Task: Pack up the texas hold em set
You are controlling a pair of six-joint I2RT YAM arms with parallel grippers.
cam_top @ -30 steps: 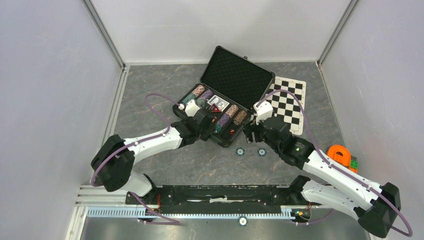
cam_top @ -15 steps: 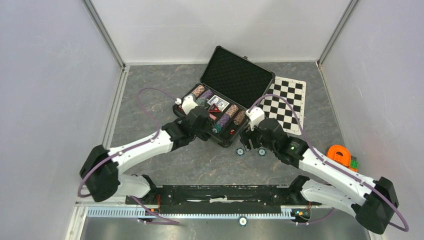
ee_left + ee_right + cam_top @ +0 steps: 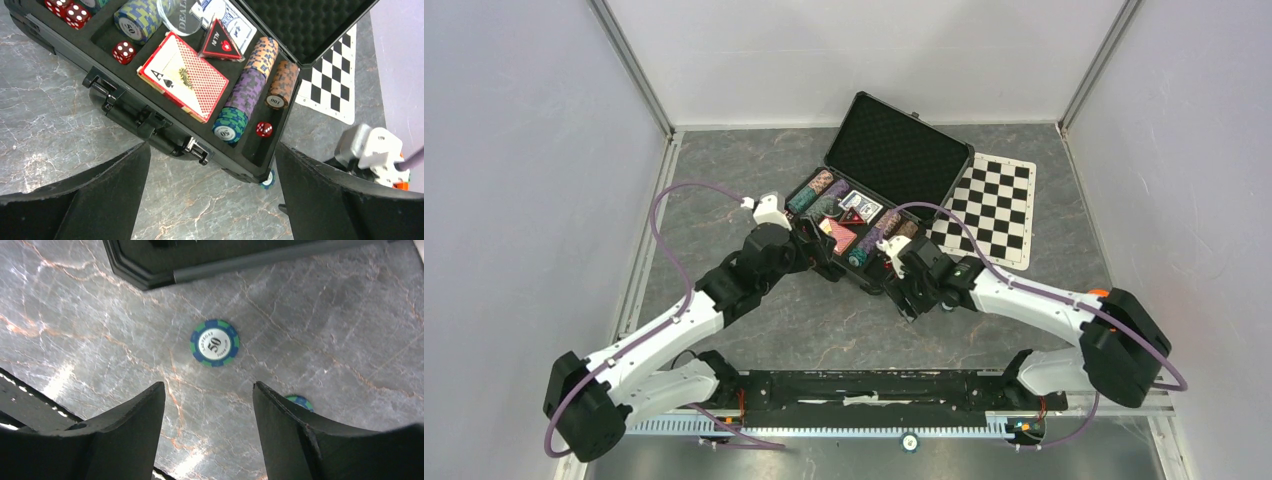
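The left gripper [image 3: 211,148] is backing away leftward, fingers released, leaving the red deck [image 3: 182,75] in the case [image 3: 894,150], while the right gripper [image 3: 207,385], open and empty, is closing in over a loose chip [image 3: 214,343] lying just near of it.

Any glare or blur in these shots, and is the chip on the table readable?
Right wrist: glare patches on the table, yet the loose chip reads 50 sharply. Left wrist: case contents crisp, fingers dark. Top external: evenly lit.

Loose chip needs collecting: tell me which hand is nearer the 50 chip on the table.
Right. The right hand hangs open above the 50 chip; the left hand hovers over the case front, farther away.
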